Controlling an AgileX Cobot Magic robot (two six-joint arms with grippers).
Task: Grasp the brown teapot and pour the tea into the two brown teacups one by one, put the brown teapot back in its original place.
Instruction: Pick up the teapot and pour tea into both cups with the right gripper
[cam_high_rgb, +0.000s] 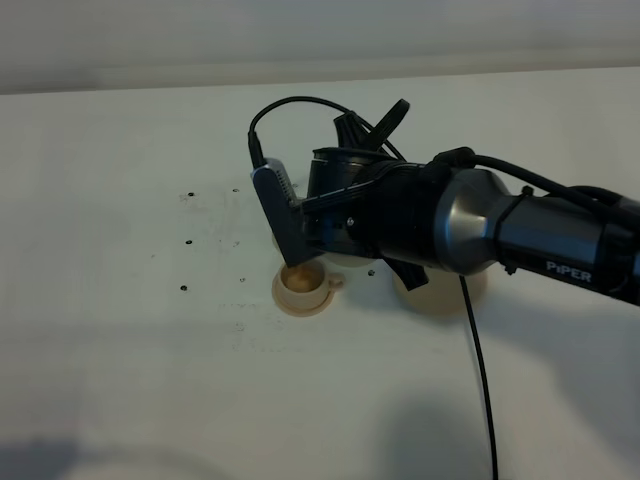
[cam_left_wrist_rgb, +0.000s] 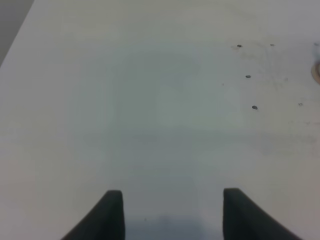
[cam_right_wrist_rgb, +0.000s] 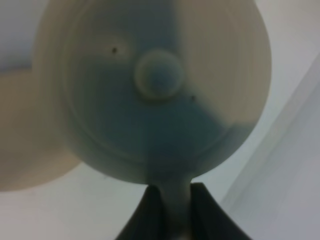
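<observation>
The brown teapot (cam_right_wrist_rgb: 155, 85) fills the right wrist view, its domed lid and knob facing the camera. My right gripper (cam_right_wrist_rgb: 172, 212) is shut on its loop handle. In the high view the dark right arm (cam_high_rgb: 400, 215) reaches across the middle and hides the teapot. One brown teacup (cam_high_rgb: 303, 280) stands on its small saucer just below the arm's wrist, handle to the right, its inside darker brown. The other teacup is hidden. A pale tan saucer (cam_high_rgb: 445, 298), the original place, peeks out under the arm. My left gripper (cam_left_wrist_rgb: 172, 215) hangs open over bare table.
The white table (cam_high_rgb: 120, 330) carries a few small dark specks left of the cup. A black cable (cam_high_rgb: 483, 380) trails from the right arm toward the front edge. A tan rim (cam_left_wrist_rgb: 317, 70) shows at the edge of the left wrist view.
</observation>
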